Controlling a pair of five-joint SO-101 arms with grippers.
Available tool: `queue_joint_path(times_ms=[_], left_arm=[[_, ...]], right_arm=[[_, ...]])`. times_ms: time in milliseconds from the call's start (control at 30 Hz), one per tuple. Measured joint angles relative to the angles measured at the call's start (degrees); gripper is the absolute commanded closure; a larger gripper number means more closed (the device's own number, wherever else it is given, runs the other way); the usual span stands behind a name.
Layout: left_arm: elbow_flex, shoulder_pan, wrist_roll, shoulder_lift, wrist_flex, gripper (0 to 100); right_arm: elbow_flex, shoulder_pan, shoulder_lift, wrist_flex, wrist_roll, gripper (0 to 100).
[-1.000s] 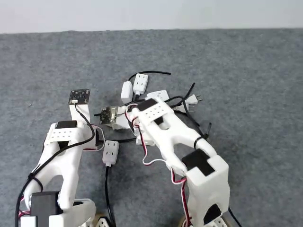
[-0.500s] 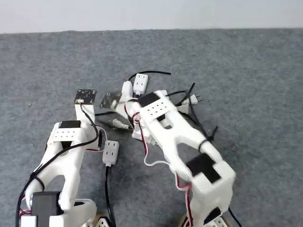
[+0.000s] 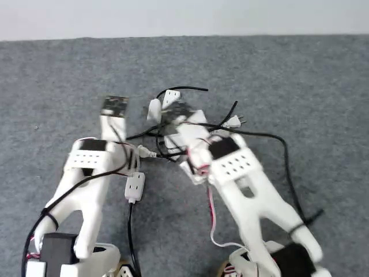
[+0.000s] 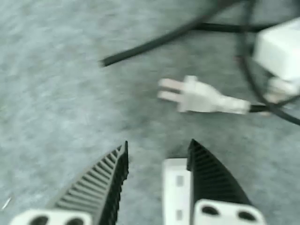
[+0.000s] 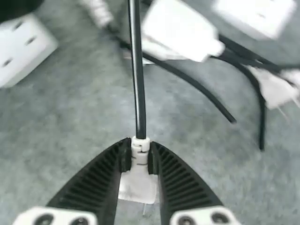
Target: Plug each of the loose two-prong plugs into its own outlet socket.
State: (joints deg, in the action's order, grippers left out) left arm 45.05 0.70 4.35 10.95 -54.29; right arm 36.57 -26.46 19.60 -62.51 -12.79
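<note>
The right pincer (image 5: 139, 143) hides most of its gripped plug (image 5: 136, 185).

Tangled cords (image 3: 259, 134) & sockets (image 3: 135, 186) crowd ctr; carpet (image 3: 311, 75) open far right.

Grey short-pile carpet surface (image 3: 323, 81) with loose white plugs and sockets.
A white rectangular outlet socket (image 3: 135, 186) lies flat, its black cord (image 3: 130, 231) running to the near edge; one white two-prong plug (image 3: 233, 122) lies farther back, a second white plug (image 3: 147, 152) near the socket.

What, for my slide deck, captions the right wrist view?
Right gripper shut on a white two-prong plug, black cord leading away.
</note>
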Motion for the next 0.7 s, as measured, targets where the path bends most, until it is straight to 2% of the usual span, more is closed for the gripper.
queue_joint_path(times_ms=[100, 233, 467, 700], left_arm=[[0.0, 3.6, -0.2, 0.0, 0.0, 79], [0.0, 4.3, -0.2, -0.4, 0.0, 79], [3.2, 4.3, 0.2, -0.4, -4.1, 79], [7.1, 4.7, 2.0, -0.4, -3.6, 80]], right_arm=[[6.3, 4.1, 3.3, 3.8, 1.1, 99.0], [8.0, 6.8, 4.0, 5.5, 1.3, 99.0], [8.9, 7.6, 4.1, 7.0, 1.3, 99.0], [8.8, 7.6, 4.3, 7.6, 1.3, 99.0]])
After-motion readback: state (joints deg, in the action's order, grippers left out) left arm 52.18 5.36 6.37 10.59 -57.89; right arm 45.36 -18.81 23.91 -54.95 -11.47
